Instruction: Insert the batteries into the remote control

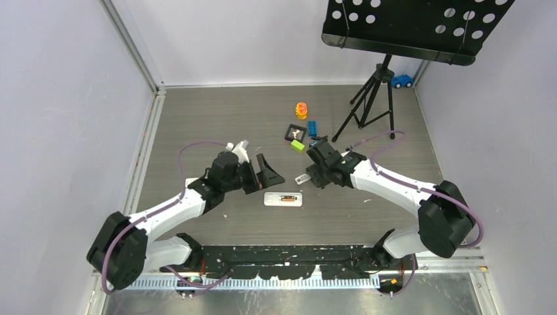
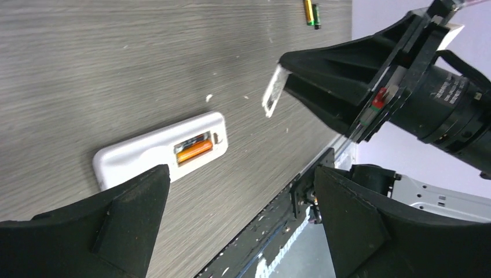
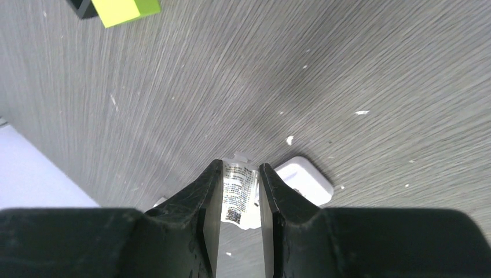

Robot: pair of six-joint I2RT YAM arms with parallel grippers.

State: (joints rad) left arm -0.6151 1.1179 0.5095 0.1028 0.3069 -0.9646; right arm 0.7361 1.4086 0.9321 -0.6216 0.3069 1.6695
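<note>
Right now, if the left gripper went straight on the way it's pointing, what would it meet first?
Probably the bare table just beyond the remote control, between the open fingers of the left gripper. The right gripper, holding a white cover, hangs near that line; depth is unclear.

Open table (image 1: 217, 125) around the remote control (image 1: 283, 199) — toys (image 1: 301, 110) and tripod (image 1: 376, 98) stand beyond.

one white rectangular remote control (image 2: 142, 155), one thin white cover (image 2: 274, 91), one orange battery (image 2: 194, 152) and two loose slim batteries (image 2: 316, 17) are counted
</note>
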